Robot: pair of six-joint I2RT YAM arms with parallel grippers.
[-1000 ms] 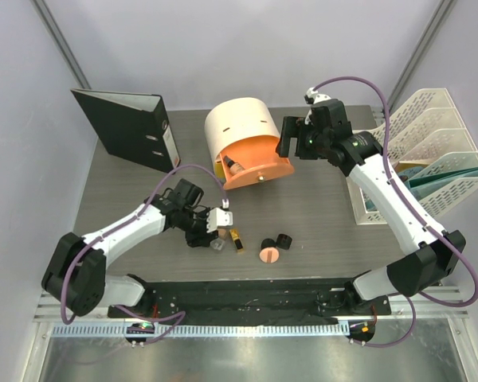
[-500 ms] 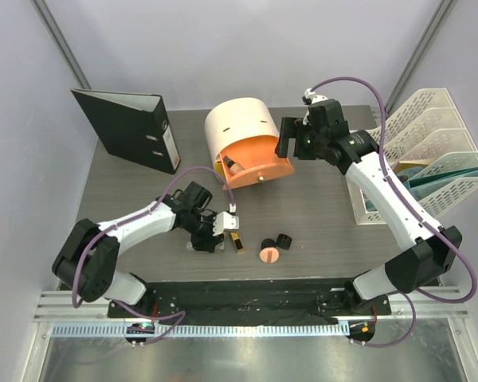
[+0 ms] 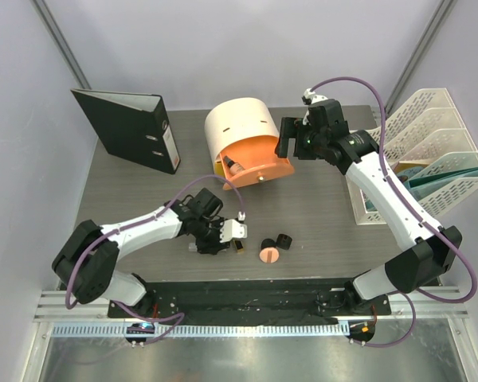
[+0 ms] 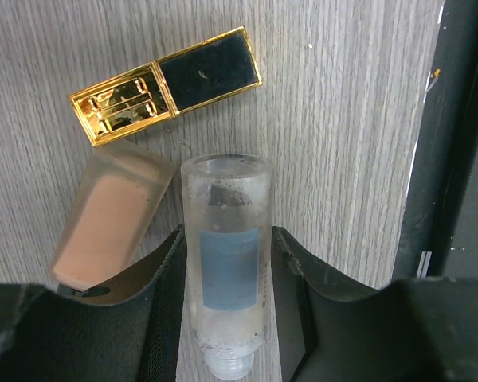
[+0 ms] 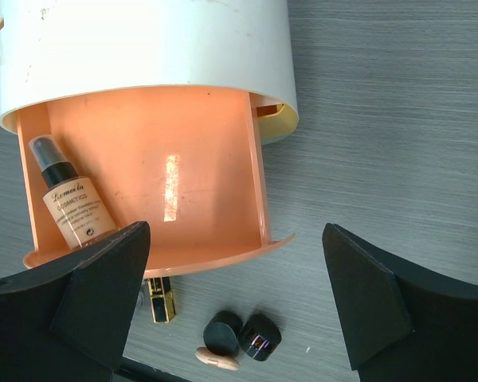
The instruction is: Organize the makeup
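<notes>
My left gripper (image 4: pixel 225 318) is low on the table, shut on a clear tube (image 4: pixel 225 270) with a blue label, a finger against each side. A peach bottle (image 4: pixel 111 219) lies touching the left finger. The black-gold lipstick (image 4: pixel 166 83) lies just beyond them. In the top view my left gripper (image 3: pixel 217 235) sits left of two small black jars (image 3: pixel 284 239) and a round pink compact (image 3: pixel 268 255). My right gripper (image 5: pixel 235 263) is open wide above the cream-and-orange box (image 3: pixel 243 135). Another peach bottle (image 5: pixel 72 207) lies in its orange drawer (image 5: pixel 175 183).
A black binder (image 3: pixel 131 127) stands at the back left. A white file rack (image 3: pixel 430 151) stands on the right edge. A black strip (image 4: pixel 462 119) runs along the table's near edge, close to my left gripper.
My left gripper has slid right toward the lipstick and closed a little onto the clear tube. The right arm has barely shifted.
</notes>
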